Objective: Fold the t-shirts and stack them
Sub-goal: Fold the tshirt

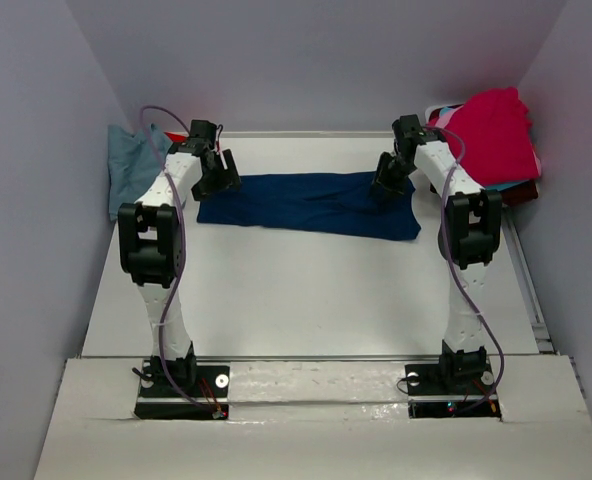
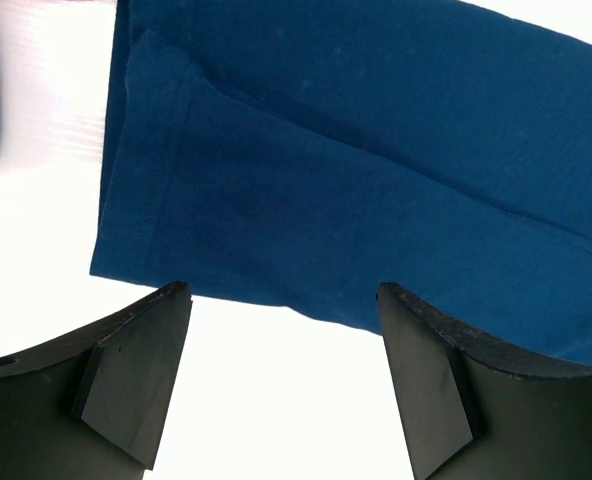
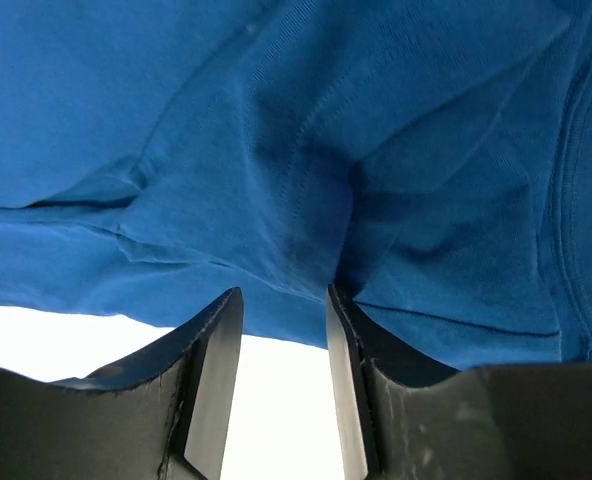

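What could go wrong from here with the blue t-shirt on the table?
1. The right gripper stands over the right part of the blue t-shirt, where layers bunch; it may pinch only one layer or slip off.
2. The left gripper is open and holds nothing; if only the right pulls, the shirt could skew.

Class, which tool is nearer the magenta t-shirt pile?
Right. The right tool is just left of the magenta pile, over the navy t-shirt; the left tool is across the table.
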`<act>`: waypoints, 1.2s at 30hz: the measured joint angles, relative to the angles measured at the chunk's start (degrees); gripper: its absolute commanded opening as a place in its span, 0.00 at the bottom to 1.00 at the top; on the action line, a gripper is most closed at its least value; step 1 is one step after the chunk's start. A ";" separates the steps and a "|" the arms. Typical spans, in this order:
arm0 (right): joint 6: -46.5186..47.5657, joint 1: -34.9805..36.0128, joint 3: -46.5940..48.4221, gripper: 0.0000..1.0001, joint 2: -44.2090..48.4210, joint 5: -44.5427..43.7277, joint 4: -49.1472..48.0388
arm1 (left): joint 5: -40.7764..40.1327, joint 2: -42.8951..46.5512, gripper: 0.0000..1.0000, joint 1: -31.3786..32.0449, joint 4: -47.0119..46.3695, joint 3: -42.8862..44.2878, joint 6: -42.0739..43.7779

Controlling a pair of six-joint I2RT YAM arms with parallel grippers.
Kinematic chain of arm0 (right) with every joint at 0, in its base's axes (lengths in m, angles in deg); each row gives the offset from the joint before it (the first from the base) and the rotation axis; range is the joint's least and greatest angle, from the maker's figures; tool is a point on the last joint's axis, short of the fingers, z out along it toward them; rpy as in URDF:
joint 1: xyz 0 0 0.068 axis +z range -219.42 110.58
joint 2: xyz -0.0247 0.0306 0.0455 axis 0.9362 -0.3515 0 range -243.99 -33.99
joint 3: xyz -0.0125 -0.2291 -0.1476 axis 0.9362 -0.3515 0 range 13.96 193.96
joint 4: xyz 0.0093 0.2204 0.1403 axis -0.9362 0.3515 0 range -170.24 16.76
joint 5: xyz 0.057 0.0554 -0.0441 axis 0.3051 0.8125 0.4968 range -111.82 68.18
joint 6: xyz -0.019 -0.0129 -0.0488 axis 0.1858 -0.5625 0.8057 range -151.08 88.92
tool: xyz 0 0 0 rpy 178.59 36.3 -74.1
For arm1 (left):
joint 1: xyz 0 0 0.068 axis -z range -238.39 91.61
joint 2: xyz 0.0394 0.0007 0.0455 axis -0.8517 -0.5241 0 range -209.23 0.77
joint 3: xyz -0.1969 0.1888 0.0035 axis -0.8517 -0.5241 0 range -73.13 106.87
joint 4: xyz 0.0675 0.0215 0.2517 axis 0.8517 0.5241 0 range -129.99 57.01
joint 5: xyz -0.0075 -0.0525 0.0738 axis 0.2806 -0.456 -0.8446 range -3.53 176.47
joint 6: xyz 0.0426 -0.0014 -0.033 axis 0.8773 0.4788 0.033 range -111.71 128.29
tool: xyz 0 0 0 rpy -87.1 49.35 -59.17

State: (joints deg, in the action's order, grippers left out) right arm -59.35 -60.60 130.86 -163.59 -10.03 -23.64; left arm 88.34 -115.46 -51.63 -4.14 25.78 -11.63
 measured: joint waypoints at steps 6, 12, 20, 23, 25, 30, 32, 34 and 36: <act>0.11 0.00 0.39 0.31 -0.63 0.07 -0.02 | 0.00 -0.94 0.86 0.00 0.00 0.00 0.17; 0.44 0.00 0.63 0.34 -1.79 0.04 0.96 | 0.00 -1.20 0.86 0.00 0.02 0.00 0.39; 0.90 0.00 0.59 0.39 -1.77 -0.07 1.25 | 0.00 -1.51 0.86 0.00 0.02 0.00 0.55; 1.09 0.00 -0.17 0.39 -1.62 -0.28 1.18 | -0.02 -1.73 0.86 0.00 0.02 0.00 0.59; 1.11 0.00 -1.33 0.39 -1.38 -0.50 1.16 | 0.00 -1.81 0.86 0.00 0.02 0.00 0.59; 1.09 0.00 -2.58 0.39 -1.33 -0.70 1.16 | -0.02 -1.92 0.86 0.00 0.02 0.00 0.61; 1.09 0.00 -2.73 0.38 -1.29 -0.76 1.14 | -0.02 -1.92 0.86 0.00 0.02 0.00 0.61; 1.09 0.00 -2.73 0.36 -1.29 -0.81 1.09 | -0.02 -1.92 0.86 0.00 0.02 0.00 0.61; 1.05 0.00 -2.73 0.33 -1.29 -0.81 1.07 | -0.02 -1.92 0.86 0.00 0.02 0.00 0.61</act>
State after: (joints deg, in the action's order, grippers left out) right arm -58.30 -60.60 128.13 -164.88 -10.84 -22.57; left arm 88.32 -117.38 -51.63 -4.12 25.78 -11.02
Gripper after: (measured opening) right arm 0.364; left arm 0.865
